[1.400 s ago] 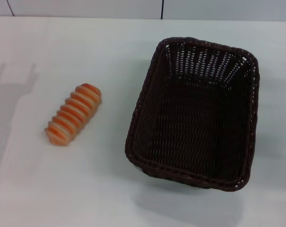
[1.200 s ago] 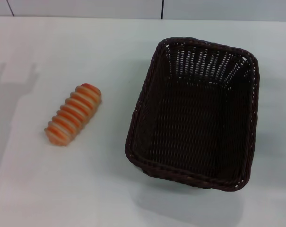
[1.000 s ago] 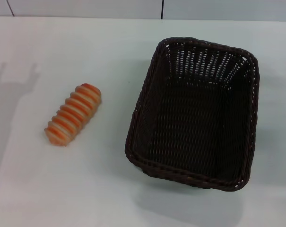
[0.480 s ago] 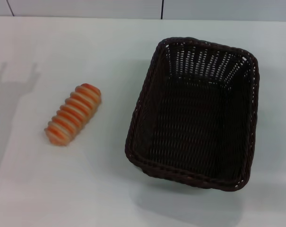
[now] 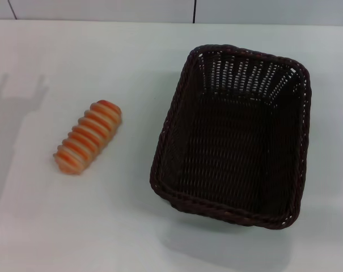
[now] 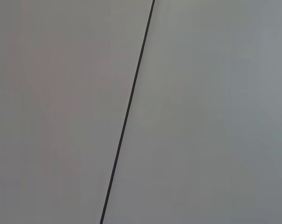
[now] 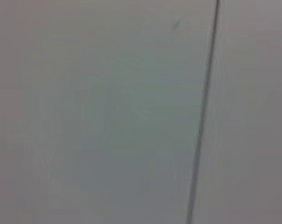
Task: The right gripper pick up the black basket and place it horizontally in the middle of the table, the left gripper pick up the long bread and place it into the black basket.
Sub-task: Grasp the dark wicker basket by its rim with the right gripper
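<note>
In the head view the black basket [image 5: 234, 136] stands empty on the right half of the white table [image 5: 120, 221], its long side running away from me. The long bread [image 5: 88, 136], striped orange and cream, lies on the left half of the table, slanted, about a hand's width from the basket. Neither gripper shows in any view. A fork-shaped shadow falls on the table at the far left edge. Both wrist views show only a pale grey panel with a thin dark seam.
A grey wall with dark vertical seams [image 5: 194, 11] runs along the table's far edge. Bare tabletop lies between the bread and the basket and along the front edge.
The fork-shaped shadow at the table's left edge has shifted slightly. The bread and the basket have not moved.
</note>
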